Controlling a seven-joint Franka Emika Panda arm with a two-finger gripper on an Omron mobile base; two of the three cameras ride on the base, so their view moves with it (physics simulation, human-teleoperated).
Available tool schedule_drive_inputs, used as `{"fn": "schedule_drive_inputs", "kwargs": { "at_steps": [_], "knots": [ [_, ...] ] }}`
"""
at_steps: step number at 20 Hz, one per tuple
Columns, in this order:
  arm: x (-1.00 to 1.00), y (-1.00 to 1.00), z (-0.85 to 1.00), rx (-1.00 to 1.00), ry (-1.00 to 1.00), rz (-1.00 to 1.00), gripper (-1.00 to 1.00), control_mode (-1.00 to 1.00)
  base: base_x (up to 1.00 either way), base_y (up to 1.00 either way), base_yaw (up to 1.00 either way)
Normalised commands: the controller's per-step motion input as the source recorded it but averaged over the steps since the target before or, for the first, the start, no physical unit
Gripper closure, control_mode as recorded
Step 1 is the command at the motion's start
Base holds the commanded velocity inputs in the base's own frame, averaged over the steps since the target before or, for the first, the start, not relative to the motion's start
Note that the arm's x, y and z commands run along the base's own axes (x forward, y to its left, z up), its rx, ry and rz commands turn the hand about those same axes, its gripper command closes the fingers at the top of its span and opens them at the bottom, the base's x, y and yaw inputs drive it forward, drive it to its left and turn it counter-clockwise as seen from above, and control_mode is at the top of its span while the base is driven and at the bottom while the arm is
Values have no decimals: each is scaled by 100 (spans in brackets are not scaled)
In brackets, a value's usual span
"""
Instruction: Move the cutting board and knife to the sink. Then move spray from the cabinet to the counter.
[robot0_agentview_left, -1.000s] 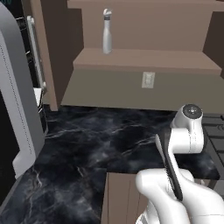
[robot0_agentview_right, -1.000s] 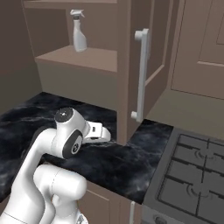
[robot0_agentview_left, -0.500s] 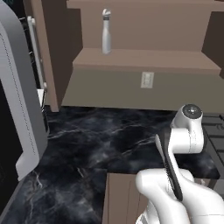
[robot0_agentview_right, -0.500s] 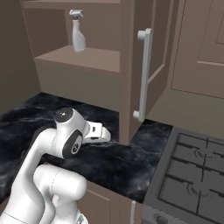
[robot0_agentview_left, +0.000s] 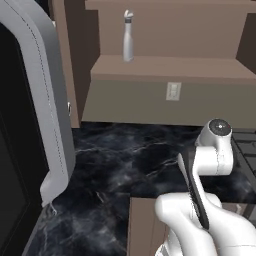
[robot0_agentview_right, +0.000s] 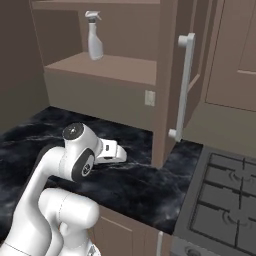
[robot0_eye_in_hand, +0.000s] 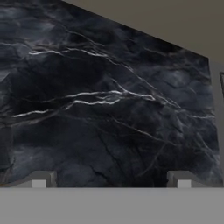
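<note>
- The spray (robot0_agentview_right: 94, 37) stands upright on the open shelf of the cabinet (robot0_agentview_right: 107, 67), trigger nozzle on top, near the shelf's left end in the right base view; in the left base view it stands at (robot0_agentview_left: 128, 43).
- It is well apart from the robot, untouched, so by my judgement the fetching of it is not yet begun.
- Below the shelf runs a plain wall strip with a small outlet plate (robot0_agentview_right: 149, 98), and under that the black veined bench (robot0_agentview_left: 120, 170).
- The gripper (robot0_agentview_right: 114, 152) hangs low over the bench, pointing down at bare marble; the hand view shows its two fingertips (robot0_eye_in_hand: 40, 179) standing wide apart with nothing between them.
- The jaws are apart and empty, likely readied for a reach up to the bottle.
- The cabinet door (robot0_agentview_right: 184, 85) stands open, which leaves the shelf clear to reach.
- A stove (robot0_agentview_right: 225, 200) lies to the right.
</note>
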Motion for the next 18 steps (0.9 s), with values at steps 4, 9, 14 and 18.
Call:
{"fn": "schedule_drive_inputs", "kwargs": {
  "at_steps": [4, 9, 14, 18],
  "knots": [
    [0, 0, 0, 0, 0, 0, -100, 100, 13, 42, 0],
    [0, 0, 0, 0, 0, 0, -100, 100, 10, 44, 0],
    [0, 0, 0, 0, 0, 0, -100, 100, 7, 37, -1],
    [0, 0, 0, 0, 0, 0, -100, 100, 0, 9, 0]
  ]
}}
